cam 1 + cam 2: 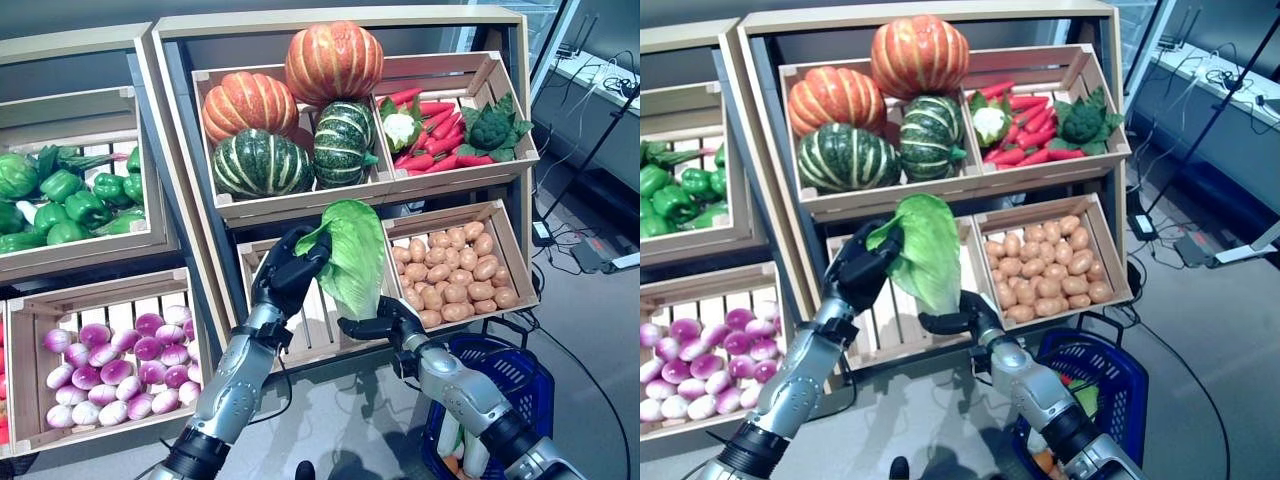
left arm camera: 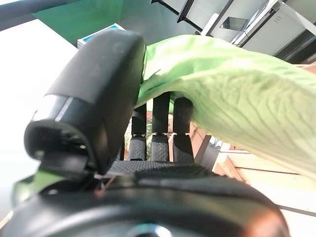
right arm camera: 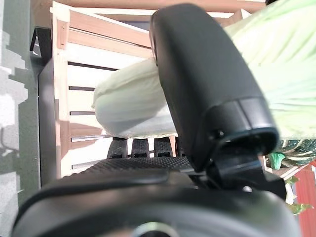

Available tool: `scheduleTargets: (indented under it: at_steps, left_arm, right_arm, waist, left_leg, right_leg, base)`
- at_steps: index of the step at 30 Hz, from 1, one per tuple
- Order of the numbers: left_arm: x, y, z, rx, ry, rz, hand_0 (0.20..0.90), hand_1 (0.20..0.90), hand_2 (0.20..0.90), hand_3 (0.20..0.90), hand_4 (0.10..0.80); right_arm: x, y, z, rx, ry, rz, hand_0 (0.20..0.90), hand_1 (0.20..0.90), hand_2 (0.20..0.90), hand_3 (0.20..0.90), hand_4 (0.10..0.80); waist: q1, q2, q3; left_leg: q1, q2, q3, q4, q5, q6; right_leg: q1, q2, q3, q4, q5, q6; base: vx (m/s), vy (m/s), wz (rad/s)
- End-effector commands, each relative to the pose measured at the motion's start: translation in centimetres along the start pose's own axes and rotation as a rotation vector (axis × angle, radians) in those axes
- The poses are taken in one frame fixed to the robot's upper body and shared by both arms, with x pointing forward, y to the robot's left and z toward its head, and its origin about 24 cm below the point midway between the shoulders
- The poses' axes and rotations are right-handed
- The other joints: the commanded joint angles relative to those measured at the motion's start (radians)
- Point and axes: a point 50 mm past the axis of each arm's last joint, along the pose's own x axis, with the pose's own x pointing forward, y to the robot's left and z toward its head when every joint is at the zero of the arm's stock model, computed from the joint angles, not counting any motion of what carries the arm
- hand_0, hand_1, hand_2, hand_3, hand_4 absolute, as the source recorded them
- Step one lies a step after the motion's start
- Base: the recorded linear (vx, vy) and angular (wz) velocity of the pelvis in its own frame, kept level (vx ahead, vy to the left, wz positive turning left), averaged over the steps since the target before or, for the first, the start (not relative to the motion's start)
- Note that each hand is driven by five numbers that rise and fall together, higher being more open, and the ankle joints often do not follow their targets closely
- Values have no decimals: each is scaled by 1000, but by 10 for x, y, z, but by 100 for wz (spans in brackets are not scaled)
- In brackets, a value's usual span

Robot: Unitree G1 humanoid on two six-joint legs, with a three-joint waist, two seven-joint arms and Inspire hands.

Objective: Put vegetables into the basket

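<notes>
A green leafy cabbage (image 1: 350, 250) with a pale stem end hangs in the air in front of the wooden shelf. My left hand (image 1: 290, 275) is shut on its upper leaves; in the left wrist view the thumb (image 2: 98, 89) and fingers pinch the leaf (image 2: 237, 94). My right hand (image 1: 385, 320) is closing on the lower stem end, with the thumb (image 3: 207, 84) curled over the whitish base (image 3: 128, 103). The blue basket (image 1: 522, 385) stands on the floor at the lower right, below my right forearm, with some pale vegetables (image 1: 465, 450) inside.
An empty slatted crate (image 1: 310, 325) sits right behind the cabbage. Around it are crates of potatoes (image 1: 455, 270), pumpkins (image 1: 290, 110), red chillies (image 1: 435, 135) with broccoli (image 1: 495, 125), green peppers (image 1: 70, 200) and purple turnips (image 1: 110, 370).
</notes>
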Motion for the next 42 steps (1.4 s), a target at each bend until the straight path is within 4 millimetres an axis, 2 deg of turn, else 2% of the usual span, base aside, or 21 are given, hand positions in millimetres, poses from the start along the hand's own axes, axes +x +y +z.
scheduleTargets:
  at_steps: [1,2,3,13,20,27,32,39,41,42]
  left_arm:
    - [22,-47,38,-60,-173,-284,300,300,300,300,400]
    - [21,-48,37,-74,-153,-286,300,300,300,300,400]
    - [21,-47,37,-80,-145,-287,900,900,900,900,800]
    - [15,-39,37,-97,-98,-336,900,900,900,900,800]
    - [12,-35,36,-87,-67,-345,900,900,900,900,800]
    - [11,-32,35,-83,-52,-347,900,900,900,900,800]
    - [7,-25,36,-84,-52,-324,900,900,900,900,800]
    - [-5,-9,33,-82,-40,-258,900,900,900,900,800]
    - [-7,-7,33,-90,-33,-248,900,900,900,900,800]
    - [-7,-7,33,-90,-33,-249,900,900,900,900,800]
  right_arm:
    - [7,15,54,83,-230,91,300,300,300,300,400]
    - [3,12,58,108,-256,107,300,300,300,300,400]
    - [1,10,60,116,-267,113,300,300,300,300,400]
    - [-23,-22,79,147,-437,132,300,300,300,300,400]
    - [-45,-52,98,173,-591,30,300,300,300,300,400]
    - [-61,-82,114,328,-731,-87,300,300,300,300,400]
    - [-71,-103,107,481,-774,-221,300,300,300,300,400]
    - [-90,-153,66,698,-789,-613,300,300,300,300,400]
    - [-94,-168,54,741,-769,-701,300,300,300,300,400]
    - [-94,-168,54,741,-770,-701,300,300,300,300,400]
  waist:
    - [15,-36,-76]
    - [14,-37,-73]
    - [13,-37,-72]
    - [-1,-34,-63]
    - [-21,-32,-61]
    - [-38,-30,-53]
    - [-49,-28,-49]
    - [-68,-26,-23]
    - [-71,-25,-6]
    - [-71,-25,-6]
  left_leg:
    - [57,31,32,2,-115,-39]
    - [55,32,33,2,-114,-40]
    - [55,32,33,2,-114,-40]
    - [54,39,41,2,-116,-39]
    - [57,45,50,2,-118,-40]
    - [56,53,65,2,-121,-42]
    - [54,55,75,2,-122,-43]
    - [35,56,86,2,-117,-39]
    - [22,57,87,2,-112,-39]
    - [21,57,87,2,-112,-39]
  right_leg:
    - [-4,-88,32,1,31,30]
    - [-6,-88,33,1,31,31]
    - [-6,-86,34,1,31,31]
    - [-11,-79,42,1,30,33]
    - [-13,-72,50,1,27,36]
    - [-20,-66,60,1,27,36]
    - [-26,-62,66,1,27,37]
    - [-46,-45,78,4,30,31]
    - [-61,-41,79,13,28,29]
    - [-62,-41,79,14,28,29]
  base:
    - [0,0,0]
    - [0,0,0]
    - [0,0,0]
    - [-5,0,-2]
    - [-5,-2,-3]
    - [-14,-10,-6]
    - [-2,-5,-6]
    - [10,-14,-5]
    - [-24,-29,-14]
    - [-55,-30,-11]
